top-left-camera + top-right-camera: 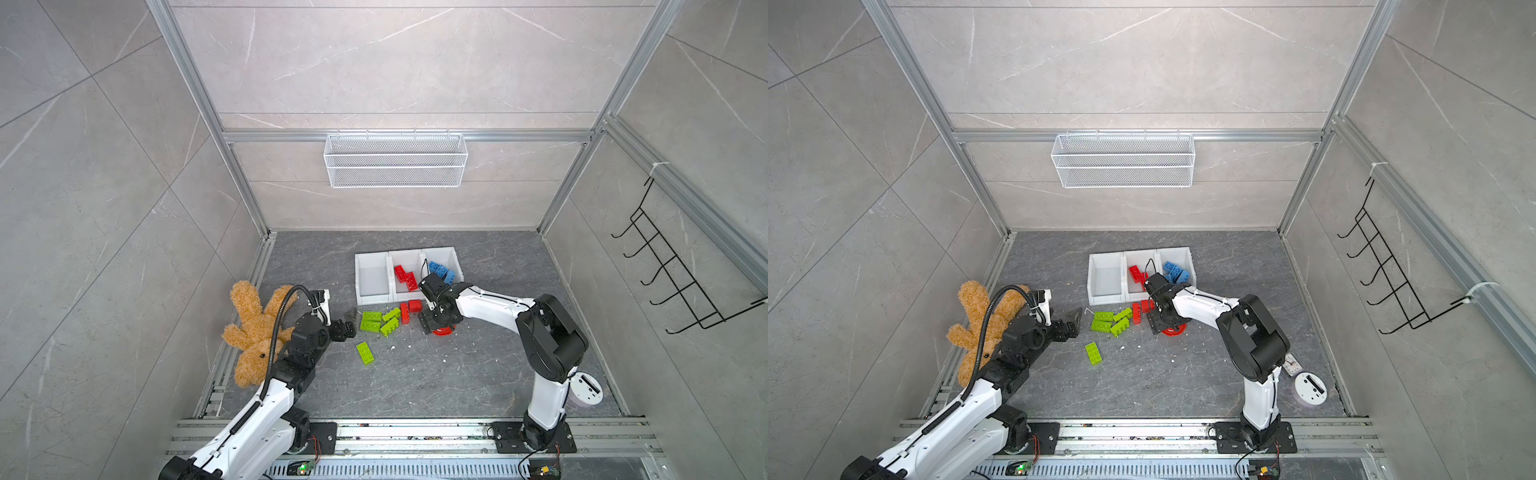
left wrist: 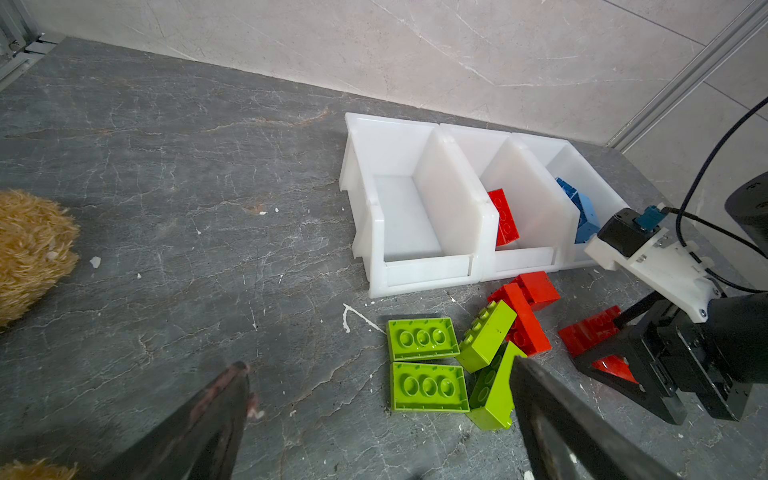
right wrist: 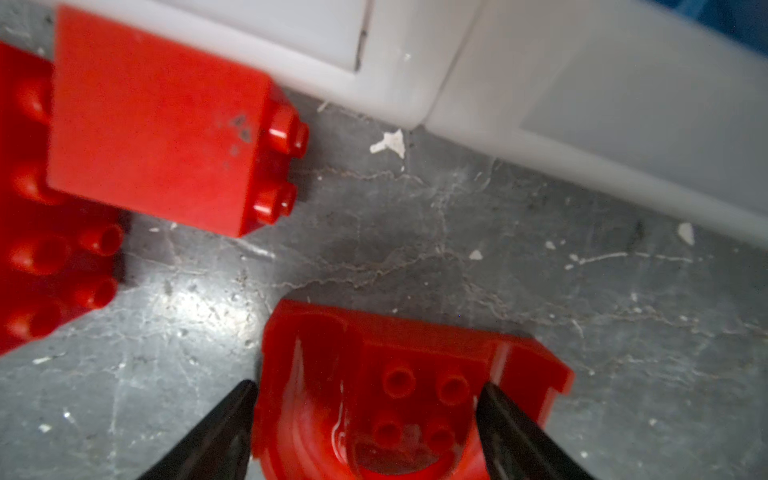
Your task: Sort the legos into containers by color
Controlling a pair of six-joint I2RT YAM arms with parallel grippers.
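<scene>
**Grey table (image 1: 457, 374): right gripper (image 3: 365, 390) astride the red arch (image 3: 374, 365)**

On the grey table, three white containers (image 1: 409, 253) stand in a row near the back wall. You have red legos (image 1: 405, 276) in the middle one and blue legos (image 1: 442, 270) in the right one. In front of them lie green legos (image 1: 376, 322), two red bricks (image 1: 409, 309) and the red arch. Your right gripper is low over the arch, with a finger close on each side. You cannot tell if they press it. Your left gripper (image 2: 376, 368) hovers spread, holding nothing, just beside the green legos.
</scene>
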